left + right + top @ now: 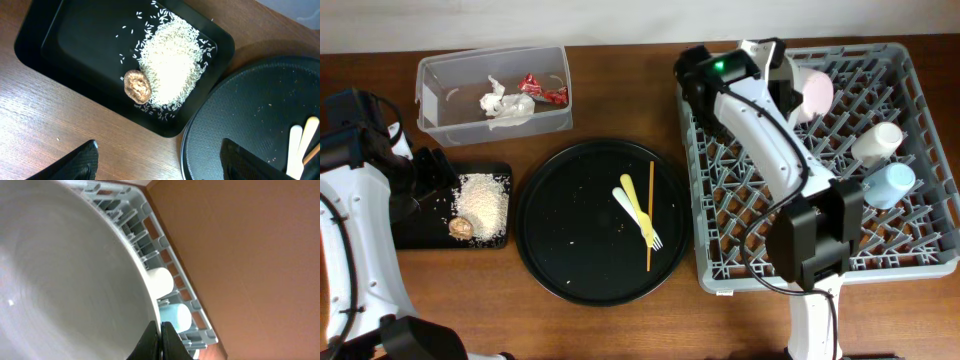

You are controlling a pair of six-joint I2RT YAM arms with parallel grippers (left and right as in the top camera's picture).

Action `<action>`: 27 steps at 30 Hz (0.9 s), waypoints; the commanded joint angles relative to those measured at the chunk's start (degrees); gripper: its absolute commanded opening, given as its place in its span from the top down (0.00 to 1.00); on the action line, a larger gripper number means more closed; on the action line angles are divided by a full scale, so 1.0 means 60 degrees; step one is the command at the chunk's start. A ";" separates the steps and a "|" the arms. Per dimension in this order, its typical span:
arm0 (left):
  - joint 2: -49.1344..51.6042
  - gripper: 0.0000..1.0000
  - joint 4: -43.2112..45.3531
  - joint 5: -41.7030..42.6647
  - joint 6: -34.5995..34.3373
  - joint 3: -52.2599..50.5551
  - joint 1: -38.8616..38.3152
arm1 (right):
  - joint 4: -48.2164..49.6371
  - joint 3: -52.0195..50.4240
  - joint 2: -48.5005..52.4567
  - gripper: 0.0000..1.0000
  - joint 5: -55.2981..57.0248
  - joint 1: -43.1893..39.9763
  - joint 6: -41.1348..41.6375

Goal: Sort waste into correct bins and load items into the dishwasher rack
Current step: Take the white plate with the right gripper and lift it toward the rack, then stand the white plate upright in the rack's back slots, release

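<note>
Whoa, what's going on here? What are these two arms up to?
They are clearing up after a meal. The right gripper pinches the rim of a white plate at the grey dishwasher rack, which holds a pink bowl, a cream cup and a light blue cup. The left gripper hangs open above the black rectangular tray of rice. A white fork, a yellow spoon and a chopstick lie on the round black tray.
</note>
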 commanded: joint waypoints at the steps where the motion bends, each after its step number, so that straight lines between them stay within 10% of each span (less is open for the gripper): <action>1: -0.0055 0.23 -0.0036 0.0036 -0.0120 0.0029 0.0040 | 0.0426 -0.0678 -0.0146 0.96 0.0091 0.0401 0.0368; 3: -0.0055 0.23 -0.0036 0.0036 -0.0124 0.0029 0.0040 | 0.0703 -0.0718 -0.0146 0.93 -0.0732 0.0586 0.0361; 5: -0.0055 0.23 -0.0036 0.0036 -0.0120 0.0029 0.0040 | 0.0729 -0.0718 -0.0146 0.48 -0.1898 0.0576 0.0361; 8: -0.0055 0.23 -0.0036 0.0040 -0.0124 0.0029 0.0040 | 0.0441 -0.0714 -0.0313 0.20 -0.2025 0.0718 0.0357; 15: -0.0055 0.23 -0.0036 0.0036 -0.0124 0.0029 0.0040 | 0.0765 -0.0685 -0.3548 0.15 -0.2954 0.0321 -0.0426; 16: -0.0055 0.22 -0.0036 0.0036 -0.0124 0.0029 0.0040 | 0.1064 -0.0685 -0.3803 0.20 -0.3719 0.0033 -0.1086; 18: -0.0055 0.23 -0.0040 0.0033 -0.0124 0.0029 0.0040 | 0.1727 -0.0688 -0.4022 0.96 -0.6178 -0.1330 -0.2080; 22: -0.0055 0.23 -0.0036 0.0033 -0.0124 0.0029 0.0040 | 0.2335 -0.0692 -0.3144 0.96 -0.9347 -0.4331 -0.3668; 27: -0.0055 0.23 -0.0040 0.0033 -0.0124 0.0029 0.0040 | 0.2342 -0.0696 -0.1475 0.96 -1.2101 -0.4069 -0.5304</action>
